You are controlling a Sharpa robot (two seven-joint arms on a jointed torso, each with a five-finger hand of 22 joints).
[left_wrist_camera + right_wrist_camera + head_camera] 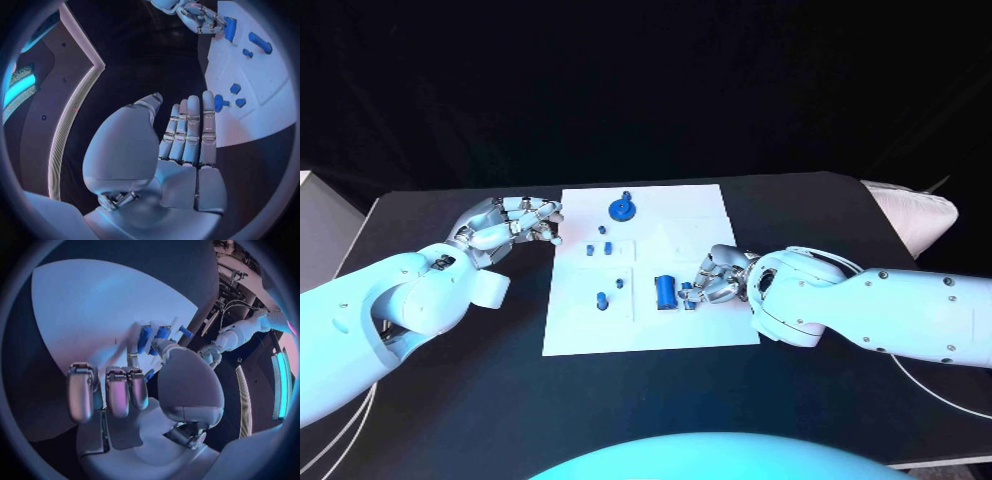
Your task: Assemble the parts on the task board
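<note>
The white task board (pixel 646 320) lies in the middle of the black table. On it are a round blue part (pixel 623 208) at the far end, several small blue parts (pixel 600 247) on the left half, and a blue cylinder (pixel 665 290) lying near the middle. My right hand (pixel 718 275) is over the board's right half, fingers curled, fingertips beside the cylinder (pixel 145 337) and against a small blue part (pixel 689 296). I cannot tell if it grips that part. My left hand (pixel 516 222) hovers at the board's left edge, its fingers (pixel 187 130) straight and together, holding nothing.
Bare black table (pixel 473 400) surrounds the board on all sides. A pale object (pixel 913 215) sits at the table's right edge. A white surface (pixel 322 215) stands off the table's left side.
</note>
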